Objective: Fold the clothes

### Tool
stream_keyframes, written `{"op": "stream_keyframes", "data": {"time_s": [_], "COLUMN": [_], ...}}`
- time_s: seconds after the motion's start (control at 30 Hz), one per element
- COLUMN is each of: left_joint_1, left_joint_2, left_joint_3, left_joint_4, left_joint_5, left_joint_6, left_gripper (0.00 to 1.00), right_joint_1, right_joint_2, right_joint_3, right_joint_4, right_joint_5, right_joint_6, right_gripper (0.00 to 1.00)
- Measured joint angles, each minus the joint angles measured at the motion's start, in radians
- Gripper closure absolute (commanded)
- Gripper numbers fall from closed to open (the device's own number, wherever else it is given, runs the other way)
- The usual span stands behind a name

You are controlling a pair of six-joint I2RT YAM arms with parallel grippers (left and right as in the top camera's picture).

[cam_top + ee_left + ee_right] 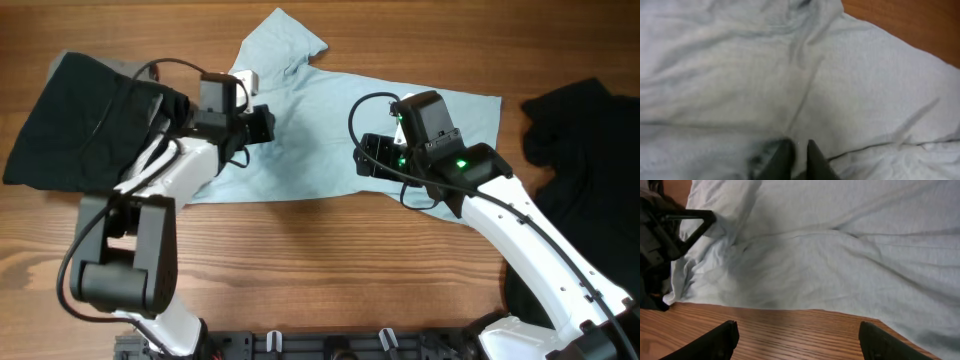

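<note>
Wood-grain tabletop (320, 260) runs across the whole scene, bare along the near edge where the two arms rise from their bases; just beyond that bare strip lies the near hem of the pale aqua-blue T-shirt (320, 110), spread mostly flat across the middle of the table with soft creases in it; the right gripper (800, 342) hangs low over the wood right at that hem, its jaws spread wide and holding nothing, one finger to each side of the wrist view with wood grain and the shirt's edge between them; a little farther in and towards the left side of the shirt, the left gripper (799, 155) is raised over the cloth, its jaws drawn almost together with only a thin slit between the dark tips; a raised ridge of fabric runs straight up to them, so they look nipped on a small fold of the shirt; off to the left, partly under that arm, the left black garment (70, 120) lies in a rumpled heap, touching the shirt's left end; well apart at the right edge sits the right black garment (580, 120), bunched and clear of the shirt; farthest back, one sleeve (285, 40) points towards the table's far edge.
</note>
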Motion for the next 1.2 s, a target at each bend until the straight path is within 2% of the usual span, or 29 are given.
{"op": "stream_keyframes", "data": {"time_s": [0.03, 0.07, 0.1, 0.2, 0.23, 0.33, 0.43, 0.5, 0.63, 0.7, 0.97, 1.1, 1.17, 1.2], "left_joint_1": [-0.005, -0.008, -0.008, -0.008, -0.007, -0.005, -0.002, -0.003, -0.008, -0.009, -0.009, -0.009, -0.009, -0.009], "left_joint_2": [0.002, 0.003, 0.003, 0.003, 0.003, -0.003, -0.019, -0.028, -0.008, 0.017, 0.038, 0.009, 0.000, -0.003], "left_joint_3": [0.000, 0.000, 0.000, 0.000, 0.001, 0.002, 0.002, 0.003, 0.003, 0.003, 0.003, 0.005, 0.011, 0.015], "left_joint_4": [0.011, 0.023, 0.025, 0.006, -0.006, -0.079, -0.151, -0.169, -0.156, -0.125, 0.093, 0.153, 0.095, 0.040], "left_joint_5": [0.000, -0.001, 0.000, -0.001, -0.001, 0.000, -0.008, -0.019, -0.053, -0.062, -0.043, -0.005, 0.003, -0.003], "left_joint_6": [0.001, -0.002, 0.000, -0.006, -0.006, -0.008, -0.003, -0.002, -0.003, 0.002, -0.044, -0.066, -0.073, -0.073], "left_gripper": [0.28, 0.23, 0.20, 0.22, 0.24, 0.45, 0.50, 0.56, 0.78, 0.94, 0.96, 0.82, 0.48, 0.43], "right_joint_1": [0.000, 0.000, 0.000, 0.000, 0.000, 0.000, 0.000, 0.000, 0.000, 0.000, 0.000, 0.000, 0.000, 0.000], "right_joint_2": [0.000, 0.000, 0.000, 0.000, 0.000, 0.000, 0.000, 0.000, 0.000, 0.000, 0.000, 0.000, 0.000, 0.000], "right_joint_3": [0.000, 0.000, 0.000, 0.000, 0.000, 0.000, 0.000, 0.000, 0.000, 0.000, 0.000, 0.000, 0.000, 0.000], "right_joint_4": [0.000, 0.000, 0.000, -0.002, -0.004, -0.015, -0.018, -0.018, -0.019, -0.021, -0.021, -0.021, -0.021, -0.021], "right_joint_5": [0.000, 0.000, 0.000, 0.000, 0.000, 0.000, 0.000, 0.000, 0.000, 0.000, 0.000, 0.000, 0.000, 0.000], "right_joint_6": [0.000, 0.000, 0.000, 0.000, 0.000, 0.000, 0.000, 0.000, 0.000, 0.000, 0.000, 0.000, 0.000, 0.000], "right_gripper": [0.18, 0.18, 0.18, 0.18, 0.18, 0.17, 0.17, 0.17, 0.17, 0.17, 0.17, 0.17, 0.18, 0.17]}}
